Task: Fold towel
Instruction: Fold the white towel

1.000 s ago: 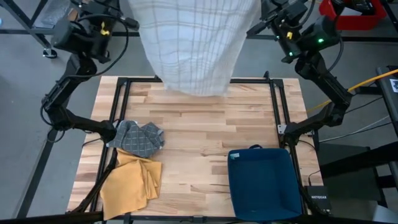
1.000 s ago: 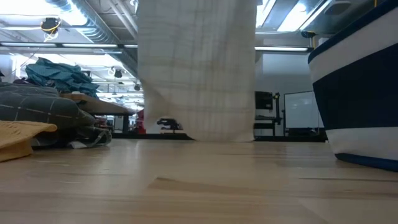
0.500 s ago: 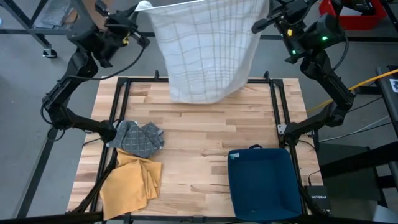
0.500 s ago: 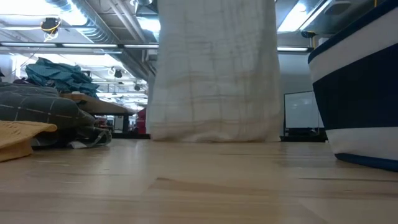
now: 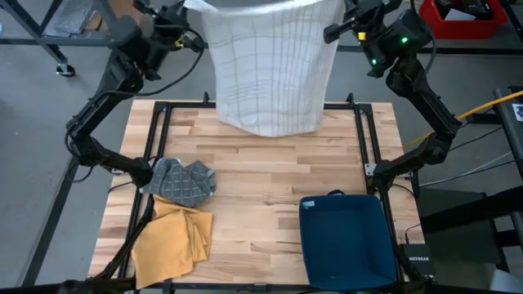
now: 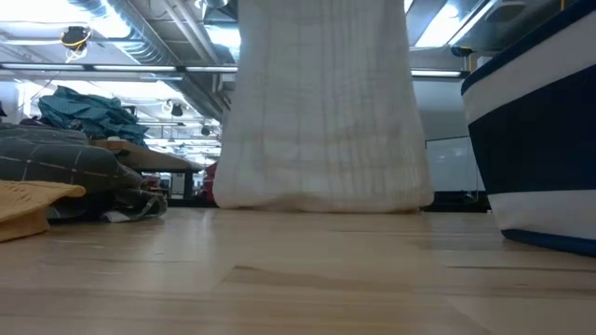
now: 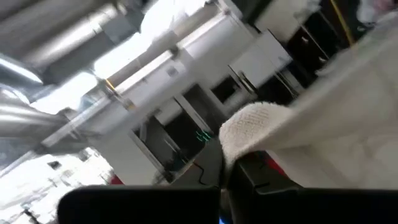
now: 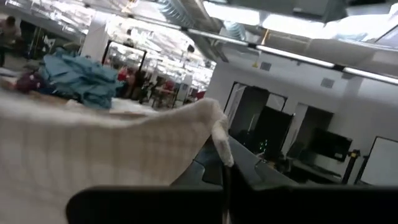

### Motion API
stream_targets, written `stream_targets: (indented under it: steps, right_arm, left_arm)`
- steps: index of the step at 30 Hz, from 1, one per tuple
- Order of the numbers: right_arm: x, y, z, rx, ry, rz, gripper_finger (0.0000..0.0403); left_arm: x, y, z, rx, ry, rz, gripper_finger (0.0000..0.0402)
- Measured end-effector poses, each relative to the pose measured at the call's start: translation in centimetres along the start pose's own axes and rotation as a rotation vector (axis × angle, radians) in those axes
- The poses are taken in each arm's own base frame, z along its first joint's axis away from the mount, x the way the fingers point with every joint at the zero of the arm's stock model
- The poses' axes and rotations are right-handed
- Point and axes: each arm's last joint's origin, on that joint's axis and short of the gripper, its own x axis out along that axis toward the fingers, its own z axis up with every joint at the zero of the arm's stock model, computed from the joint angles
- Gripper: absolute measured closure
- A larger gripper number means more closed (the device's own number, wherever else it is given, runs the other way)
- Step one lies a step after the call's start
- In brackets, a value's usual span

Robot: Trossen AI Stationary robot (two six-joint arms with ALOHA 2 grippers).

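A white towel (image 5: 270, 73) with a thin grey check hangs as a wide sheet over the table's far edge, stretched between my two grippers. My left gripper (image 5: 194, 10) is shut on its top left corner. My right gripper (image 5: 333, 31) is shut on its top right corner. In the low view the towel (image 6: 321, 112) hangs straight down. Its lower edge (image 6: 321, 207) is at table-top level, and I cannot tell whether it touches the wood. My left gripper pinches the towel's top left corner (image 7: 249, 134) between its two fingers (image 7: 249, 177); a rounded tip of cloth sticks up past them. The towel hangs below, clear of the arm. My right gripper pinches the top right corner (image 8: 214, 127) between its two fingers (image 8: 239, 168); a small flap droops over them. The top edge (image 8: 112, 130) runs off toward the other gripper with a slight sag.
A crumpled grey checked cloth (image 5: 184, 180) lies at the table's left, with a yellow cloth (image 5: 172, 241) nearer the front edge. A dark blue bin (image 5: 347, 241) stands at the front right. Bare wood (image 5: 261, 171) lies between them and the towel.
Both grippers have come down somewhat and rolled, still shut on the corners. The towel has dropped with them. Its lower edge, bunched and narrow a second ago, now hangs wider and flatter and has shifted toward the table's right.
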Motion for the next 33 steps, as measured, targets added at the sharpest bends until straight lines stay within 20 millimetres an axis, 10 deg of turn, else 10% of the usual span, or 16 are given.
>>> stream_targets:
  steps: [11,23,33]
  right_arm:
    - [-0.4,-0.4,-1.4,0.021,0.12,0.082,0.0402]
    - [-5.4,0.5,0.1,0.177,0.221,0.309,0.0402]
    - [-9.3,2.0,0.8,0.249,0.326,0.496,0.0402]
  left_arm:
    - [-2.2,0.0,0.0,0.015,0.074,-0.114,0.0401]
    - [-9.0,2.9,1.2,-0.242,0.05,-0.263,0.0401]
    - [-11.7,1.3,-0.7,-0.285,0.27,-0.499,0.0401]
